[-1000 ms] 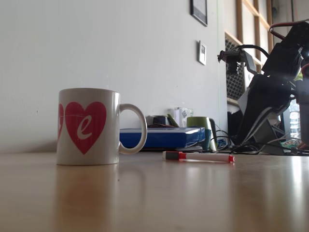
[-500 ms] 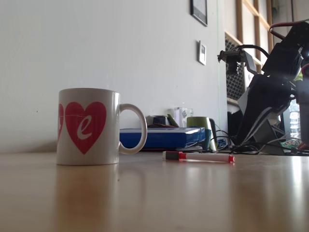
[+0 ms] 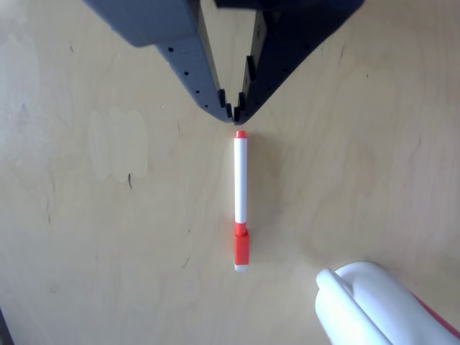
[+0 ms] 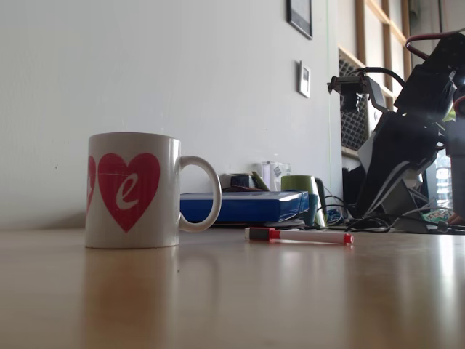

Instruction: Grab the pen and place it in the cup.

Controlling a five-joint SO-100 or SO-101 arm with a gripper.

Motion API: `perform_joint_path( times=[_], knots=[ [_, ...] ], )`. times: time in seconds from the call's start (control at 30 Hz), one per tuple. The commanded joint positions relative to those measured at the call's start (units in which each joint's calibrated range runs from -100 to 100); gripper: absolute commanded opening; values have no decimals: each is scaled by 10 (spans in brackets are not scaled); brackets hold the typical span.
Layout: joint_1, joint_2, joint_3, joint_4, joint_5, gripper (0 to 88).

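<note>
Count: you have one pen (image 3: 241,194), one cup (image 4: 132,190) and one gripper (image 3: 234,115) with two fingers.
Pen, place: in the other view it lies flat on the wooden table (image 3: 93,215), straight up and down in the picture, its small red tip at the top and its red-orange cap at the bottom. In the fixed view you see it (image 4: 299,236) lying on the table to the right of the cup, apart from it, cap end toward the cup's handle.
Pen and fingers: in the other view the two fingertips come in from the top edge and their points sit just above the red tip of the pen, in line with its barrel. Whether they touch the tip, you cannot tell.
Fingers, state: the tips are pressed nearly together, with only a thin slit between them, and they hold nothing.
Cup, place: in the other view its white rim and handle (image 3: 374,305) show at the lower right corner, near the cap end of the pen but not touching it.
Materials and shapes: the pen has a slim round white barrel and a squarish cap ending in white. The cup is glossy white ceramic with a thick looped handle and red hearts on its side. The fingers are dark plastic, wedge-shaped, with toothed inner edges. The table is pale wood with fine grain and some small marks.
</note>
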Motion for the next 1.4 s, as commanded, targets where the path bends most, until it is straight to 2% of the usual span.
perform_joint_path(
  times=[0.0, 1.0, 1.37],
  knots=[
    [-4, -6, -25, 2, 2, 10],
    [-2, 2, -27, 0, -3, 10],
    [2, 29, -48, -47, -3, 10]
  ],
)
